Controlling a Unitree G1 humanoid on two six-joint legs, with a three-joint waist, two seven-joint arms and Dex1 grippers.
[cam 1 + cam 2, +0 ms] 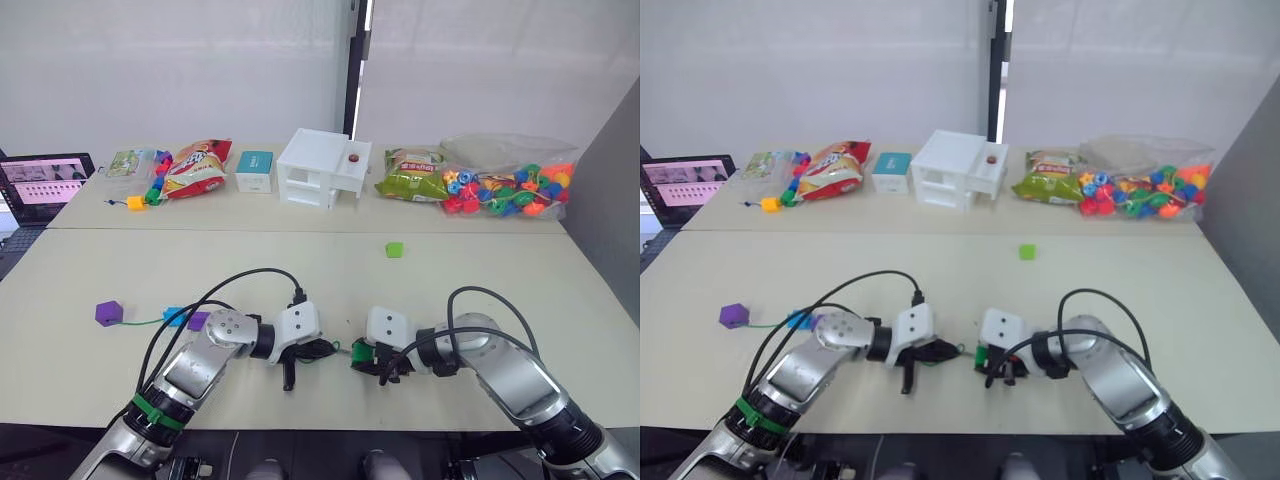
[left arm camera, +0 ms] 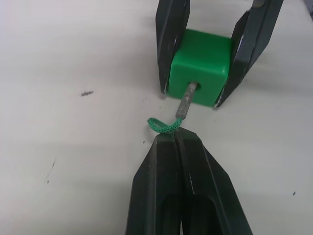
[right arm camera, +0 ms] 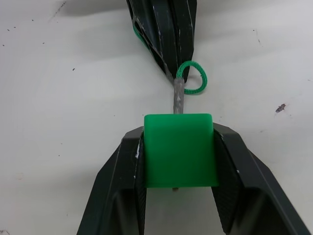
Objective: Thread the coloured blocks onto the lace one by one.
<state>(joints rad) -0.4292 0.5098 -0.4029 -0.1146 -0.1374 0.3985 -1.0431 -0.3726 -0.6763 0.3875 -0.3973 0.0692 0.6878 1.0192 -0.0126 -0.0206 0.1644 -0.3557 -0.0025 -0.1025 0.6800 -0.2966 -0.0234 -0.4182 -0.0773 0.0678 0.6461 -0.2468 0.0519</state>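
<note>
Nearest the front edge of the desk (image 1: 420, 300), the two pincers met tip to tip. The right pincer (image 3: 178, 161) was clamped on a green block (image 2: 201, 66), its two fingers pressed against opposite faces of the cube. The left pincer (image 2: 176, 139) had its fingers closed together on the lace (image 2: 161, 126) just behind the stiff grey tip (image 2: 186, 103), with a small loop of green cord bulging out beside them. The tip ran from the left pincer straight into the hole in the facing side of the green block, and its end just poked out of the far side, with most of its length inside the cube.

Further back on the robot's left, the lace trailed across the desk through a blue block (image 1: 175, 317) and a purple block (image 1: 198, 321), which lay touching each other, and on to another purple block (image 1: 109, 313) well apart from them. A light green block (image 1: 394, 249) lay alone near the middle of the desk.

Along the far edge stood a white box with drawers (image 1: 323, 168), a small teal-topped box (image 1: 254, 171), snack bags (image 1: 197, 166), a green packet (image 1: 410, 175) and a clear bag of multicoloured beads (image 1: 510, 185). A laptop (image 1: 45, 183) sat at the far left.
</note>
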